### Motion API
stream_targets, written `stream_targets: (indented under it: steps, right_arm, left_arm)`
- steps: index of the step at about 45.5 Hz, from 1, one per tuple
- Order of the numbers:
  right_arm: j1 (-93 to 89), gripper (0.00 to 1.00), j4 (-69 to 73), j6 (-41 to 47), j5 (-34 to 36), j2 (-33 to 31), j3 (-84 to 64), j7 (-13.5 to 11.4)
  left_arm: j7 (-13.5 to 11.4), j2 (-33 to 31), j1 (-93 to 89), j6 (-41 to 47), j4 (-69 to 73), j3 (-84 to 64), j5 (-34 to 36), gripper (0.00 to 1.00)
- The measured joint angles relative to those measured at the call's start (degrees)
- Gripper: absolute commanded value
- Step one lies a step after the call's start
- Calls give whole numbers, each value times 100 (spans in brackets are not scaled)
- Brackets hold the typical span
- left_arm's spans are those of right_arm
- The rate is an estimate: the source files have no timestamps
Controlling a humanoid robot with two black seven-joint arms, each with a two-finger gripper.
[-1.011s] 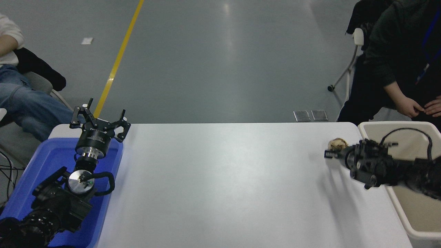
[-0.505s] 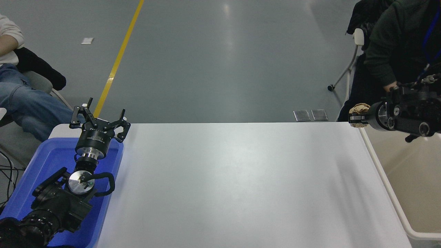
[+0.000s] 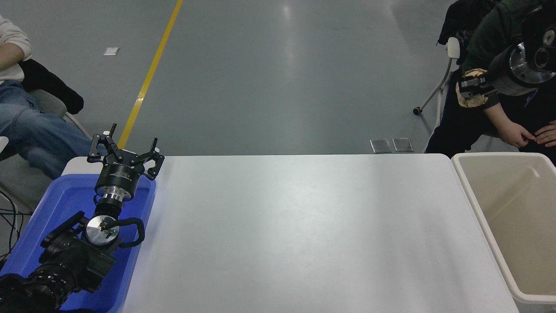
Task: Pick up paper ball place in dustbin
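My right gripper (image 3: 471, 87) is raised high at the upper right, well above the table, and is shut on the tan-brown paper ball (image 3: 472, 99). The beige dustbin (image 3: 473, 198) stands at the table's right end, below and a little right of the gripper; nothing shows inside it. My left gripper (image 3: 126, 150) is parked open and empty over the blue tray at the lower left.
A shallow blue tray (image 3: 52, 204) lies at the table's left end under my left arm. A person in dark clothes (image 3: 499, 34) sits behind the dustbin, hands (image 3: 519, 134) near its far rim. Another person (image 3: 26, 126) sits at far left.
My right gripper has lifted the paper ball from the table's right end near the dustbin up and to the right, now high above the table.
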Motion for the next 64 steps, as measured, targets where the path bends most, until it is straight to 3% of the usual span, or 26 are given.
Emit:
stream_targets:
  steps: [17, 38, 49, 64]
  right_arm:
    - [-731, 0, -724, -3, -29, -276, -33, -1]
    - [-4099, 0, -3624, -1152, 489, -625, 639, 1]
    - [-5852, 0, -5004, -1767, 1076, -445, 1529, -2]
    - [-7464, 0, -5643, -2662, 1342, 45, 2706, -2]
  left_arm:
    - [0, 0, 4, 0, 1, 0, 0, 99]
    - [0, 0, 1, 0, 2, -2, 1, 99]
    - [0, -3, 2, -1, 0, -2, 1, 99]
    - [0, -2, 2, -6, 0, -3, 1, 99]
